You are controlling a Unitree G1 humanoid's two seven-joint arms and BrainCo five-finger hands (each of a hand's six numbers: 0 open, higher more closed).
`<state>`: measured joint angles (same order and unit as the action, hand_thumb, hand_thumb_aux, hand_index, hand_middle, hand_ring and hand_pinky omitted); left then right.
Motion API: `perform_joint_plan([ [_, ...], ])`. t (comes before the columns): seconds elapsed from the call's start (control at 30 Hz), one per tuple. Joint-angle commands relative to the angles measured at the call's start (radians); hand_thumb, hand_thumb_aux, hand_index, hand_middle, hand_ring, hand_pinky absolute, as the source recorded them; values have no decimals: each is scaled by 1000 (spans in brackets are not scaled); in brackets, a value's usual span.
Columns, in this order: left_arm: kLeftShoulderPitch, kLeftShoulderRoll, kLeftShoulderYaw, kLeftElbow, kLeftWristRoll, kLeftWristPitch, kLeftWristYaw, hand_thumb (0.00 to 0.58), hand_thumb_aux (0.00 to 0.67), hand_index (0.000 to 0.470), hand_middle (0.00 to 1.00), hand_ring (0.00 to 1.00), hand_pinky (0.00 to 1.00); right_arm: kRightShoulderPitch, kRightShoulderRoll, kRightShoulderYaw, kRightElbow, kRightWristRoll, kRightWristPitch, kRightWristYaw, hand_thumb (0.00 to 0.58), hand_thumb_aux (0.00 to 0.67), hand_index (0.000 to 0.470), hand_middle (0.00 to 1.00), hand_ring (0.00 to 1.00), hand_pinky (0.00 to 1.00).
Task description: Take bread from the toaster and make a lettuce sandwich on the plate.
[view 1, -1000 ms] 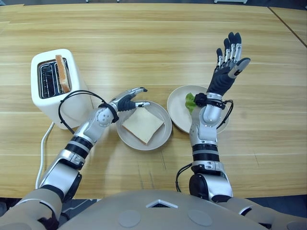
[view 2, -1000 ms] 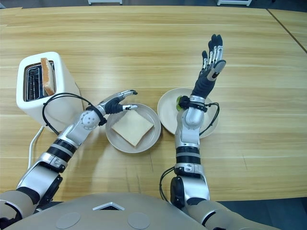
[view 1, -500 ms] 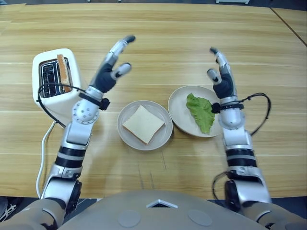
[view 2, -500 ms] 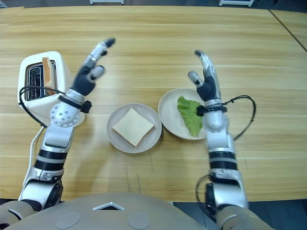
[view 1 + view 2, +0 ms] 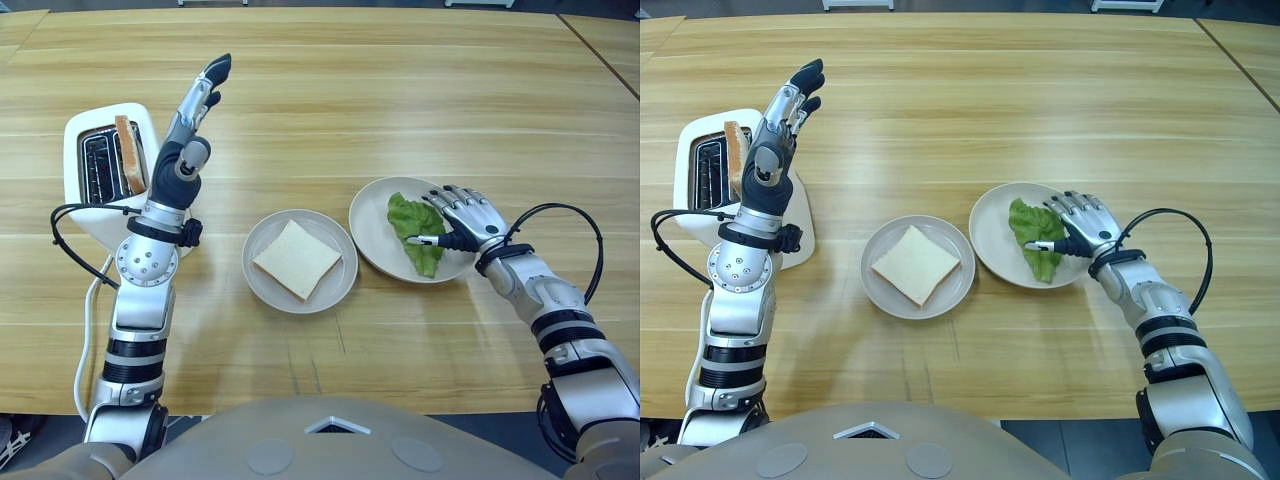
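A white toaster (image 5: 92,178) stands at the left with one toasted bread slice (image 5: 129,153) sticking up from a slot. A pale bread slice (image 5: 297,260) lies flat on the middle plate (image 5: 340,293). A green lettuce leaf (image 5: 413,225) lies on the right plate (image 5: 370,240). My left hand (image 5: 190,130) is raised upright just right of the toaster, fingers straight and open, holding nothing. My right hand (image 5: 462,217) hovers low over the right plate's right side, palm down, fingers spread, its fingertips at the lettuce's edge.
A white cord (image 5: 92,320) runs from the toaster down toward the table's front edge. Black cables loop off both wrists. The wooden table (image 5: 340,90) stretches bare behind the plates.
My left hand has swung left and up, closer to the toaster. My right hand has dropped from upright to low over the lettuce plate, palm down.
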<state>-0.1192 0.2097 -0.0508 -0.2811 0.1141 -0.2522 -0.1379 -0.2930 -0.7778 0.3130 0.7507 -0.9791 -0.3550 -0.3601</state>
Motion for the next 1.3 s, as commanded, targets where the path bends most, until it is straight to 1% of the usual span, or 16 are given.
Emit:
perform_joint_plan([
  [0.03,7,3,-7,19,10,-5,-7,0,0,0,0,0,0,-20,-18,31,31,2,-19,-51,0,0,0,0,0,0],
  [0.27,15,-2,-15,36,20,-11,-3,0,0,0,0,0,0,-15,-40,30,-31,25,-52,-138,0,0,0,0,0,0],
  [0.4,15,-4,-15,37,21,-11,-4,0,0,0,0,0,0,-11,-48,26,-53,47,-67,-153,0,0,0,0,0,0],
  [0.8,11,-2,-25,56,32,-16,-9,0,0,0,0,0,0,-28,-35,99,70,50,-114,-104,0,0,0,0,0,0],
  [0.9,11,1,-23,62,34,-17,-9,0,0,0,0,0,0,-33,-37,105,77,56,-122,-105,53,32,22,0,0,0],
  [0.93,11,1,-23,66,35,-19,-8,0,0,0,0,0,0,-35,-37,106,78,58,-125,-107,100,60,42,0,0,0],
  [0.97,11,1,-23,69,37,-19,-7,0,0,0,0,0,0,-37,-38,107,79,60,-127,-108,108,66,46,0,0,0],
  [1.0,11,1,-24,71,39,-19,-7,0,0,0,0,0,0,-38,-39,107,79,62,-130,-109,172,108,76,0,0,0],
  [1.03,11,1,-25,73,41,-20,-7,0,0,0,0,0,0,-39,-40,107,79,63,-132,-110,328,229,160,0,0,0],
  [1.07,12,0,-25,74,42,-21,-6,0,0,0,0,0,0,-39,-42,107,79,65,-134,-113,478,389,273,0,0,0],
  [1.1,11,0,-26,75,43,-21,-6,0,0,0,0,0,0,-39,-43,106,78,66,-136,-117,524,462,324,0,0,0],
  [1.13,11,0,-27,77,44,-22,-6,0,0,0,0,0,0,-38,-45,107,77,68,-138,-120,566,565,396,0,0,0],
  [1.17,11,-1,-27,79,44,-22,-6,0,0,0,0,0,0,-37,-47,107,75,71,-141,-124,580,667,468,0,0,0],
  [1.3,12,-1,-25,86,46,-24,-4,0,0,0,0,0,0,-38,-52,108,65,73,-148,-151,580,670,470,0,0,0],
])
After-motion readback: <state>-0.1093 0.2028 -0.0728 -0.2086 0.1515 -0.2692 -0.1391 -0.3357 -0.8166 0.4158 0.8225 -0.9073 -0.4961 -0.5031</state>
